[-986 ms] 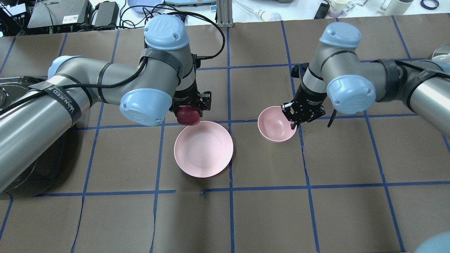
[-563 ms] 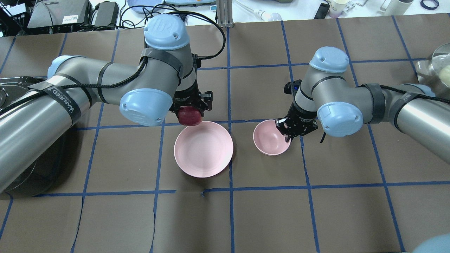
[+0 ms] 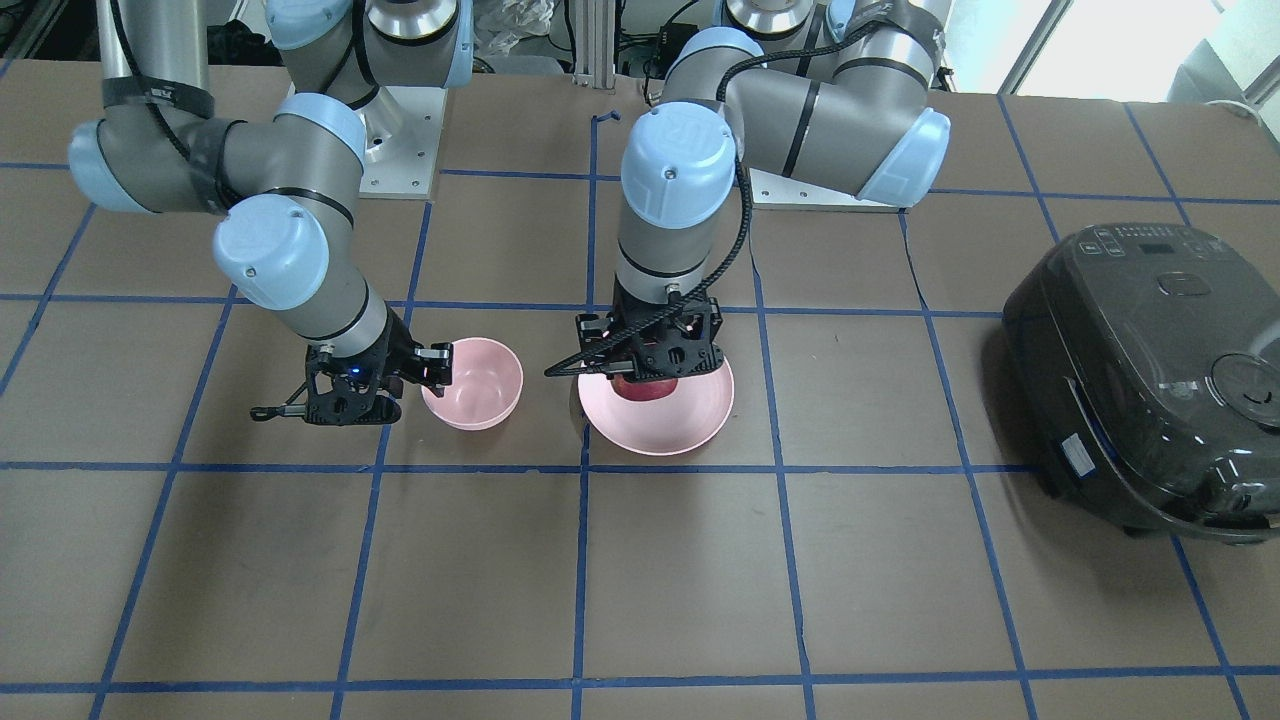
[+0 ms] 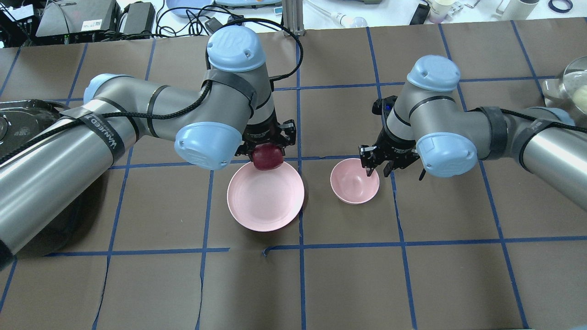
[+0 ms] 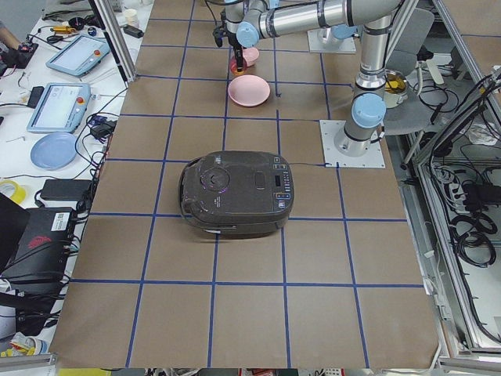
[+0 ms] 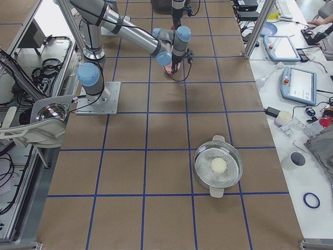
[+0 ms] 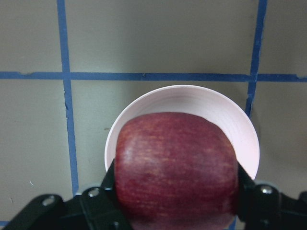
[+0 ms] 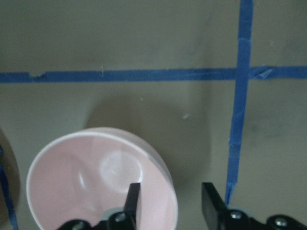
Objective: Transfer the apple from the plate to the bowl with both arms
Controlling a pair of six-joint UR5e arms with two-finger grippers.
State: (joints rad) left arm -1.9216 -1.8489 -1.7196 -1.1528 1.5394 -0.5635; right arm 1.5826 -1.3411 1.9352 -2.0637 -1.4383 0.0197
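Note:
My left gripper (image 4: 268,151) is shut on the dark red apple (image 4: 268,157) and holds it well above the far rim of the wide pink plate (image 4: 266,201). The left wrist view shows the apple (image 7: 176,163) between the fingers, with the plate (image 7: 206,101) below. The small pink bowl (image 4: 353,183) stands on the table right of the plate. My right gripper (image 4: 377,168) is open at the bowl's right rim. In the right wrist view one finger (image 8: 133,195) is inside the bowl (image 8: 72,187) and the other is outside.
A black rice cooker (image 3: 1140,380) stands at the table's end on my left. A lidded metal pot (image 6: 218,166) stands far on my right. The brown paper cover has a blue tape grid (image 4: 300,206).
The right arm moved the bowl nearer and set it down beside the plate, then opened on its rim. The left arm moved right with the apple, over the plate's far rim.

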